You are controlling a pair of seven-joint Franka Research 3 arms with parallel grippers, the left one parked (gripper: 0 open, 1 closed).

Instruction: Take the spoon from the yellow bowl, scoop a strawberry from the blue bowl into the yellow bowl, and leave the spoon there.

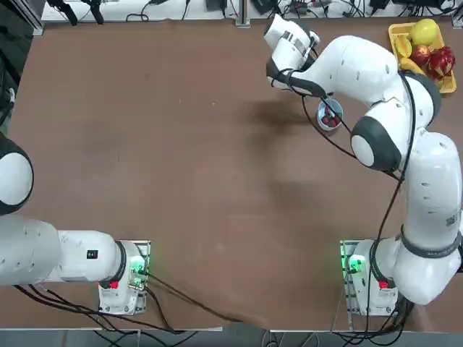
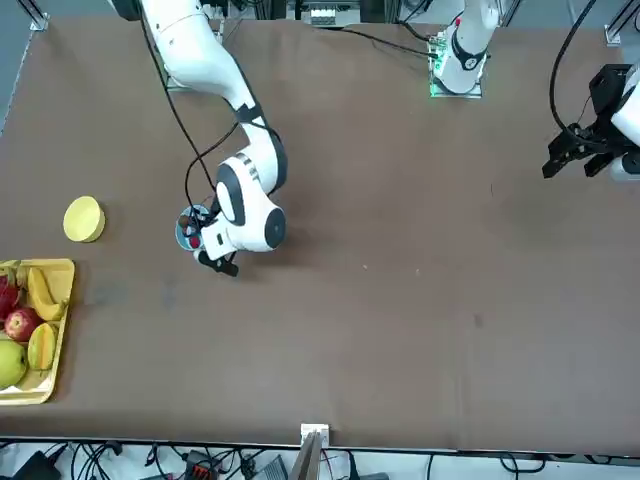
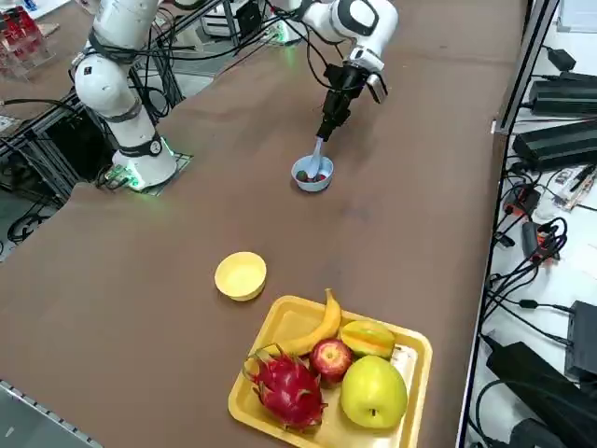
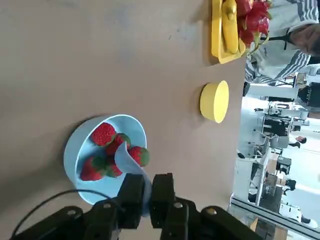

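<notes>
The tray (image 3: 410, 359) of fruit lies well beyond the fingers, past the yellow bowl (image 3: 241, 275), which sits empty and apart. Directly under the fingers is the blue bowl (image 4: 80, 150) with several strawberries (image 4: 104, 134). The right gripper (image 4: 147, 192) is clamped on the handle of the spoon (image 4: 127, 159), whose scoop dips among the berries. The spoon looks light, stiff and slick, so a hold on the handle end suits it; the berries are likely soft and prone to roll. No writing is readable.
</notes>
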